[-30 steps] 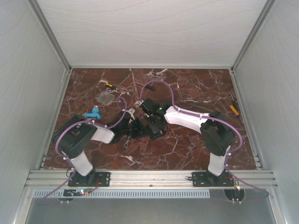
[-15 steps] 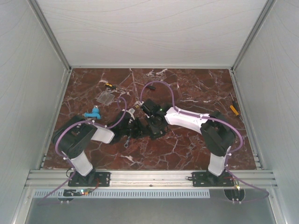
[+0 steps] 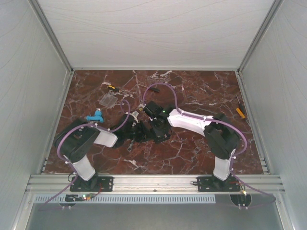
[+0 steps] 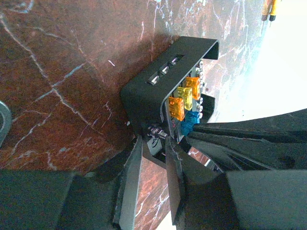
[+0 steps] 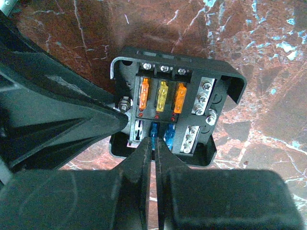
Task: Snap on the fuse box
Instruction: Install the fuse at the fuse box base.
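The red-brown marble table (image 3: 192, 158) fills the floor of a white-walled enclosure (image 3: 29, 96). An aluminium rail (image 3: 153, 182) runs along its near edge, where both arms are bolted. The left arm (image 3: 84, 141) and the right arm (image 3: 196, 122) reach inward and meet a little left of the table's middle.

There the fuse box (image 3: 159, 130) sits low on the marble. It is black and squarish, with its cover off and its open face showing.

The left gripper (image 4: 154, 140) has its jaws partly closed. They clamp a corner of the box's wall right beside a terminal stud.

The right gripper (image 5: 154, 136) comes in over the open face with its fingers nearly closed. The tips are down in the lower row, at a blue fuse (image 5: 154, 127); whether that fuse is pinched between them cannot be told.

- **Clear plastic cover** (image 3: 108, 99): lies flat, well apart from the box, toward the far left.
- **Yellow-handled screwdriver** (image 3: 241, 113): rests near the table's right edge.
- **Blue part** (image 3: 96, 116): sits by the left arm's elbow.
- **Small metal tool** (image 3: 130, 146): looks like a spanner and lies just on the near side of the left gripper.
- **Little yellow-and-black tool** (image 3: 112, 87): lies beyond the cover.

Inside the box, two silver screw-terminal strips (image 5: 203, 96) run down one side. The upper row holds an orange fuse (image 5: 144, 93), a yellow fuse (image 5: 163, 93) and a second orange fuse (image 5: 180, 96). Another blue fuse (image 5: 169, 135) stands just beside the fingertips.
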Controlling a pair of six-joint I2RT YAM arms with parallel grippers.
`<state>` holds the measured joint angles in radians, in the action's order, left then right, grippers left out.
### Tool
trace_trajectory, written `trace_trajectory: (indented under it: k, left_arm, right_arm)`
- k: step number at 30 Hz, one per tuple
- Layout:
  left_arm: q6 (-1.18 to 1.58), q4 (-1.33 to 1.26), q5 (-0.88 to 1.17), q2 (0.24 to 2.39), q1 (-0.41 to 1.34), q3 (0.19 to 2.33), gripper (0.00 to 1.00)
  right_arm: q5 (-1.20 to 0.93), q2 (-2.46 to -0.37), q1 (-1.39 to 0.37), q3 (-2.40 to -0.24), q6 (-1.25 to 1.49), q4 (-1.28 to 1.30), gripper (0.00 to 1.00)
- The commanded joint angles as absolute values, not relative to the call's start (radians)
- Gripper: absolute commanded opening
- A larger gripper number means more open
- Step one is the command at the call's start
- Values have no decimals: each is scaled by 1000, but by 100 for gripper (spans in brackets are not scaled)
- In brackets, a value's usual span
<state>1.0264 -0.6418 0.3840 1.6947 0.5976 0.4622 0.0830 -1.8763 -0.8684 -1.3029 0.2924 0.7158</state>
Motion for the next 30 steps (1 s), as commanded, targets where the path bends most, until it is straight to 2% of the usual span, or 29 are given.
trace_trajectory:
  k: [1,3,8,13,19,30]
  left_arm:
    - [1028,-642,379,1718,597,467,26]
    - [1028,-638,375,1711,598,465,26]
    - [1029,-640,377,1712,598,466,26]
    - [1025,-638,377,1711,598,466,26]
    - [1025,-637,374,1709,598,466,26]
    - [1023,-635,376,1713,598,471,26]
  right_arm:
    - [86,-1944,-884,-1232,271,700,0]
    - [80,-1879,-888,-1233,273,706,0]
    - [116,-1763,-887,-1248,293,706,7]
    - [121,-1750,-881,-1264,305,681,15]
    - [113,-1782,-879,-1272,314,657,14]
    - [124,-1827,-873,-1298,325,648,5]
